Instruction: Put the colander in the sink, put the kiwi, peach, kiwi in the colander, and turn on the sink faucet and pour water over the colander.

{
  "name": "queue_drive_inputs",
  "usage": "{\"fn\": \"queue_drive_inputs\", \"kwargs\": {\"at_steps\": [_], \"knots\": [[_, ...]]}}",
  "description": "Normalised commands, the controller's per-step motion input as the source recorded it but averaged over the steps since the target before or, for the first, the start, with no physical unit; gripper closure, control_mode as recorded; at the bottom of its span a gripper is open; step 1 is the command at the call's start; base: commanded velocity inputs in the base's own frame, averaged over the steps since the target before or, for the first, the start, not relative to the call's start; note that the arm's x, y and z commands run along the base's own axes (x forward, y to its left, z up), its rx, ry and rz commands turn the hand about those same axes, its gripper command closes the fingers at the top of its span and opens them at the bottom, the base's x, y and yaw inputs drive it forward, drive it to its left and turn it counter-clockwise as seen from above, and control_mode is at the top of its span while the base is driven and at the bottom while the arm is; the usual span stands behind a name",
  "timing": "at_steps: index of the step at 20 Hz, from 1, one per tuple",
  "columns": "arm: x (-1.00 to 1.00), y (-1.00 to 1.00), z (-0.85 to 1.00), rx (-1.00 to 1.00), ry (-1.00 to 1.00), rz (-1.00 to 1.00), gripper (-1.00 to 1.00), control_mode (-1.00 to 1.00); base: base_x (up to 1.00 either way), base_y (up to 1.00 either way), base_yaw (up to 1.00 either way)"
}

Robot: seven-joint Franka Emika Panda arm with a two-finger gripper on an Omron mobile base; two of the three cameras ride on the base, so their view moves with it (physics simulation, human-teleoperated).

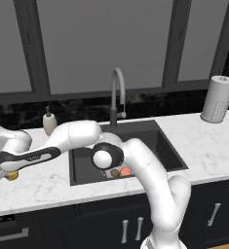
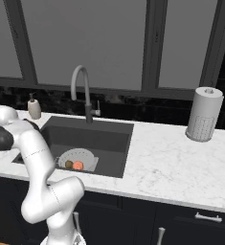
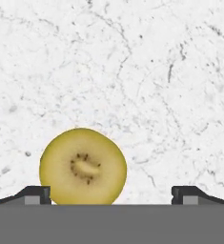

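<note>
A cut kiwi (image 3: 83, 166) with a yellow-green face lies on the white marble counter, between my open gripper (image 3: 111, 194) fingertips, nearer the left one. In the left base view that kiwi (image 1: 11, 175) peeks out under my hand at the far left of the counter. The colander (image 2: 77, 158) sits in the dark sink (image 2: 109, 139) and holds a brownish kiwi (image 2: 69, 164) and the orange peach (image 2: 78, 165). My arm hides most of the colander in the left base view, where the peach (image 1: 126, 171) shows. The sink faucet (image 2: 82, 90) arches over the basin; no water shows.
A beige soap dispenser (image 1: 49, 121) stands left of the sink by the back wall. A paper towel roll (image 2: 204, 115) stands on the counter at the right. Dark cabinet fronts run below the counter edge.
</note>
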Motion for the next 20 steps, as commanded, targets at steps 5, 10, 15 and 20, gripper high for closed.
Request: {"fn": "queue_drive_inputs", "kwargs": {"at_steps": [5, 10, 15, 20], "knots": [[0.19, 0.01, -0.34, 0.00, 0.03, 0.00, -1.00, -1.00, 0.00, 0.00, 0.00], [0.06, 0.02, -0.42, 0.00, 0.08, 0.00, -1.00, -1.00, 0.00, 0.00, 0.00], [-0.02, 0.00, -0.33, 0.00, 0.06, 0.00, -1.00, -1.00, 0.00, 0.00, 0.00], [0.00, 0.00, -0.32, 0.00, 0.03, 0.00, -1.00, -1.00, 0.00, 0.00, 0.00]]}}
